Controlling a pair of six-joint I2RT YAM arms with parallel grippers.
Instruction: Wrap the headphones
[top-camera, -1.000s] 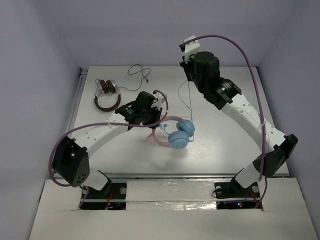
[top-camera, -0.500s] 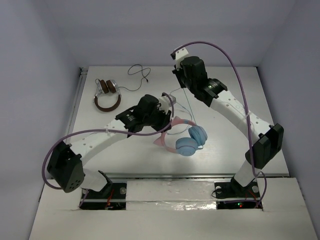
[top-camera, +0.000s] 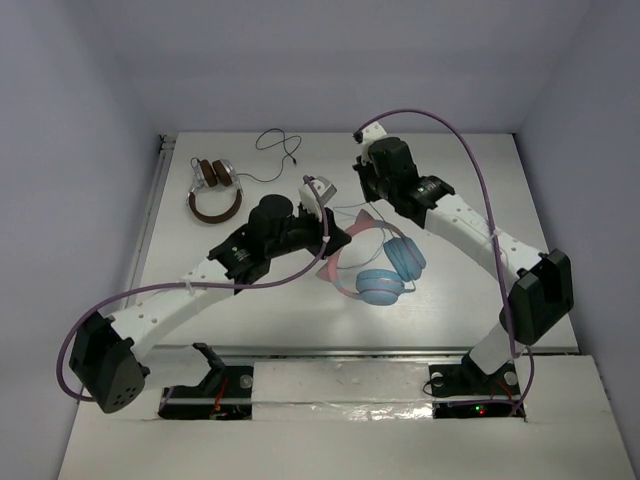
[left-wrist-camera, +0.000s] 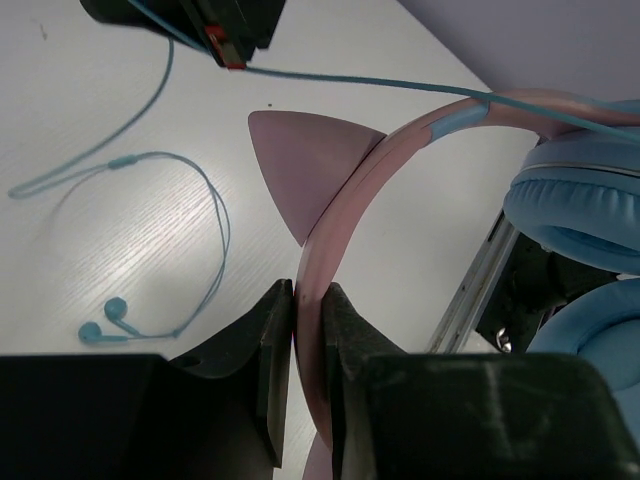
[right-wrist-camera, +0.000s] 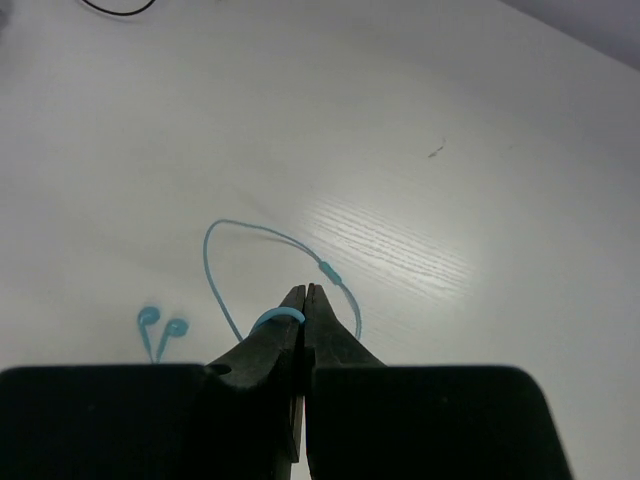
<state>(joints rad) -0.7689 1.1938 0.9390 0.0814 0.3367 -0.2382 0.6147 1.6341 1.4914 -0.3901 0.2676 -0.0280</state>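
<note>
At the headphones (top-camera: 383, 285): left gripper (left-wrist-camera: 307, 296) clamped on pink headband (left-wrist-camera: 400, 140).
Behind the headphones: right gripper (right-wrist-camera: 304, 292), jaws pinching light-blue cable (right-wrist-camera: 206, 258).

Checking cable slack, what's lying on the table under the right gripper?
A loose loop of light-blue cable and two small earbud-like tips on the white table. The right gripper, shut on the cable, hides what lies directly beneath.

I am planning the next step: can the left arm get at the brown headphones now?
Probably not yet. The way looks free, but the left pincer is shut on the pink headband and must let go first to take the brown headphones.
</note>
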